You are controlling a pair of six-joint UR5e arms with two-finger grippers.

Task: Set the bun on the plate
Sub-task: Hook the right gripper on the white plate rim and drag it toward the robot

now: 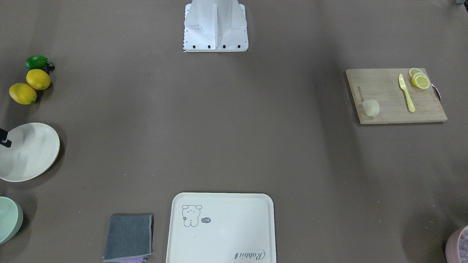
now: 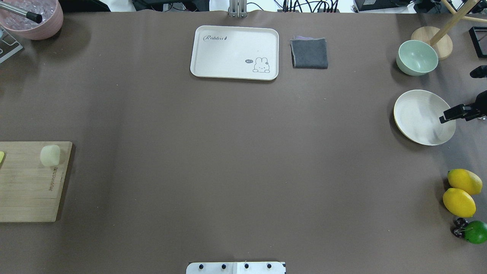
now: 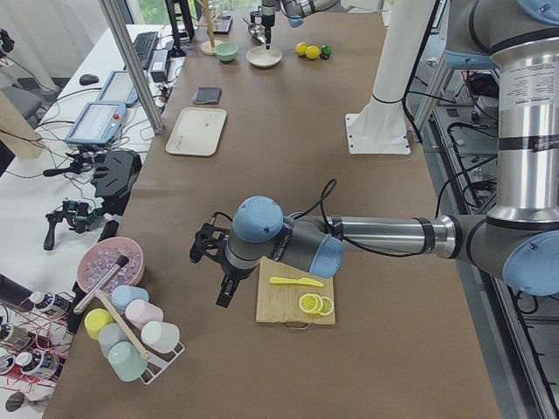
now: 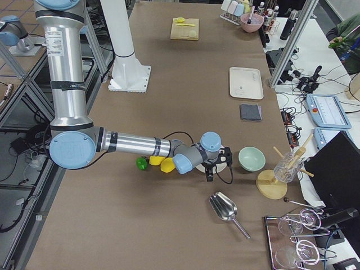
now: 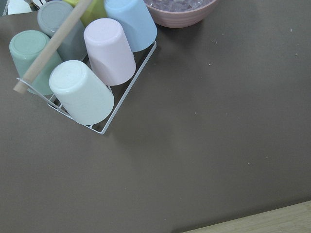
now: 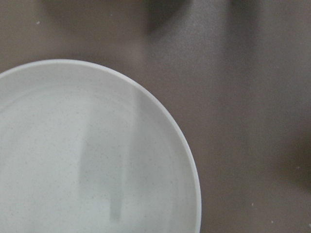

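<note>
The bun (image 1: 371, 107), a pale cream lump, lies on a corner of the wooden cutting board (image 1: 387, 98); the overhead view shows the bun (image 2: 50, 155) too. The round cream plate (image 2: 422, 117) sits across the table, and its rim fills the right wrist view (image 6: 160, 121). A black part of my right gripper (image 2: 456, 113) hangs over the plate's outer edge; it is open. My left gripper (image 3: 223, 279) points down beside the board, toward the cup rack, and shows only in the left side view, and it is open.
On the board lie a yellow knife (image 1: 406, 93) and lemon slices (image 1: 419, 79). Two lemons (image 2: 460, 192) and a lime (image 2: 475, 232) sit near the plate, and a green bowl (image 2: 416, 57) sits beyond it. Farther off are a cream tray (image 2: 234, 52), a grey cloth (image 2: 309, 53) and a cup rack (image 5: 82, 73).
</note>
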